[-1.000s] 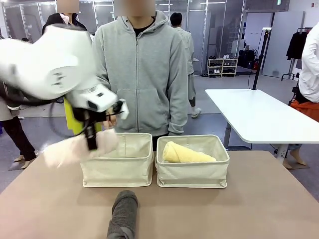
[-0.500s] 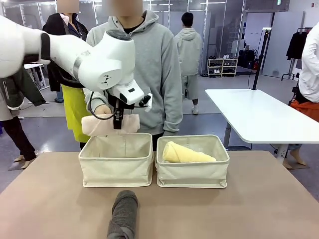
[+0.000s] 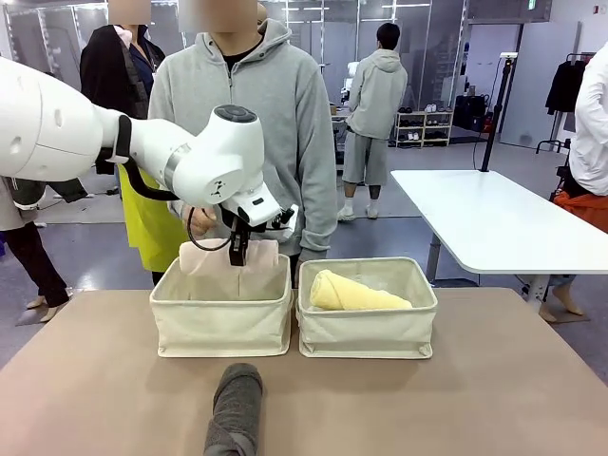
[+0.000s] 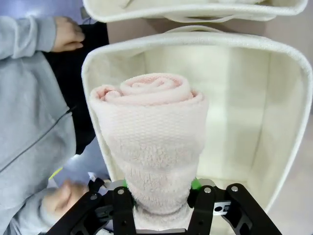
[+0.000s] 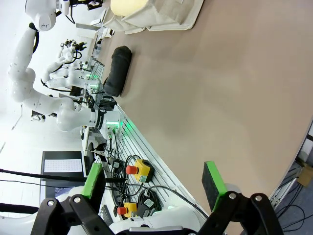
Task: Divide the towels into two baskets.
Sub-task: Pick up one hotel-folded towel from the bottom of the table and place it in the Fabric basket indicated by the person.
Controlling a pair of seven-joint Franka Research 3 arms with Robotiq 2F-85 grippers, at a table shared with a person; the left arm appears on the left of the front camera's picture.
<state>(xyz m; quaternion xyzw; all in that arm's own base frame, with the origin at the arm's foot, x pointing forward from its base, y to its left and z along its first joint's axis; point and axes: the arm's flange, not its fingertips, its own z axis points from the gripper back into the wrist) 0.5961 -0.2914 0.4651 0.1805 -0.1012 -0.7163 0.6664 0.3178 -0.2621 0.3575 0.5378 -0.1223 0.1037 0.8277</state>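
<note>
Jaws of the left gripper (image 4: 159,188) are clamped on the pink-cream towel (image 4: 151,132), whose lower part is sunk inside the left basket (image 3: 223,325). The right gripper (image 5: 154,182) is held wide open and empty above the table (image 5: 234,98).

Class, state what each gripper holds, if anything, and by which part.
The left gripper clamps the pink towel roll across its sides, away from its coiled end. The right gripper is open and holds nothing.
</note>
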